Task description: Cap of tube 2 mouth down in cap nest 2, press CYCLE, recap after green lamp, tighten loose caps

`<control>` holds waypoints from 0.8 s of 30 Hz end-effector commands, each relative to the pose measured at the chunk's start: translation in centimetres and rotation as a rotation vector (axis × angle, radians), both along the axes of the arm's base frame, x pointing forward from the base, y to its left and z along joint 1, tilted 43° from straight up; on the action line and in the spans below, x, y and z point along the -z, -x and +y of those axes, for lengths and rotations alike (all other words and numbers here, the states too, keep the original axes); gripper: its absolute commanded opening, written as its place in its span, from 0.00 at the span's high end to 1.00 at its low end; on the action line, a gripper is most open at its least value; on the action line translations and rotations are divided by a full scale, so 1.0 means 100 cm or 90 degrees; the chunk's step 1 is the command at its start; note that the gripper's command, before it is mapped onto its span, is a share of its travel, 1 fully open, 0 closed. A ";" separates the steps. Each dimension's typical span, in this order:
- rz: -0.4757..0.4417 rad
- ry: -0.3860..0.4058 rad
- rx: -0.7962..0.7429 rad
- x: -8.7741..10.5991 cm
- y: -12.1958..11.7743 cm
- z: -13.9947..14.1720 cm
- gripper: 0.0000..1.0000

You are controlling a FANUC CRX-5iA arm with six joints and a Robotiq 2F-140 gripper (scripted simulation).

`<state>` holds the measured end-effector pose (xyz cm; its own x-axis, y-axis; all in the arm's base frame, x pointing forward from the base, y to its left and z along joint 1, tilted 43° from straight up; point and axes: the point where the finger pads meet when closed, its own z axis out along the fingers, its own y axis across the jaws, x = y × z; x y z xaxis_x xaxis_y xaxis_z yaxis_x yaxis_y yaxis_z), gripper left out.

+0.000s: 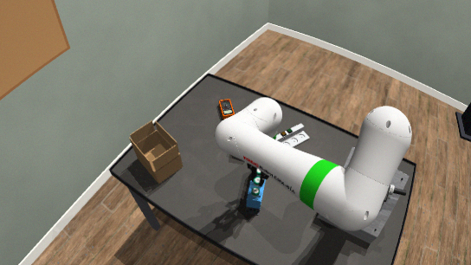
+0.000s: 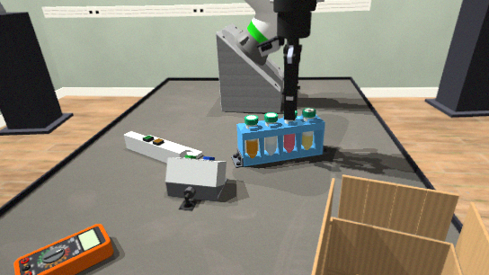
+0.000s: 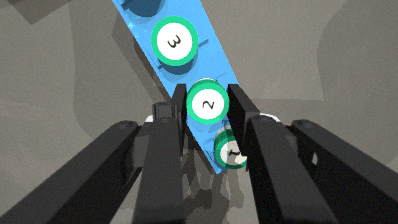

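The blue decapping rack (image 2: 280,141) holds four tubes with green-rimmed caps. In the wrist view cap 2 (image 3: 208,104) sits on its tube between cap 3 (image 3: 174,41) and cap 1 (image 3: 231,150). My gripper (image 3: 206,99) comes straight down from above, and both finger pads press against the sides of cap 2. In the exterior view the fingers (image 2: 289,110) cover that cap, over the tube with red liquid. The white cap tray (image 2: 162,146) lies left of the rack with its lamps dark. The grey key housing (image 2: 195,177) stands in front of it.
An open cardboard box (image 2: 395,229) stands at the near right of the table, at the left in the top view (image 1: 156,151). An orange multimeter (image 2: 63,252) lies at the near left. The arm's grey base wedge (image 2: 244,76) rises behind the rack.
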<state>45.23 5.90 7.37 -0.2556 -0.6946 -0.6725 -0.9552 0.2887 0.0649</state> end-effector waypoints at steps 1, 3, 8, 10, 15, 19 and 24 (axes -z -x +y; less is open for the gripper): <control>-0.091 0.020 -0.100 -0.001 0.000 -0.001 0.70; -0.132 0.030 -0.147 -0.001 0.000 -0.001 0.70; -0.237 0.054 -0.264 -0.001 0.000 -0.001 0.70; -0.279 0.063 -0.311 -0.001 0.000 -0.001 0.70; -0.342 0.078 -0.381 -0.001 0.000 -0.001 0.70; -0.425 0.096 -0.474 -0.001 0.000 -0.001 0.70; -0.425 0.096 -0.474 -0.001 0.000 -0.001 0.70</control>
<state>45.22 5.89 7.44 0.6555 -0.6291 -0.4177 -0.7407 -0.4276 -0.5182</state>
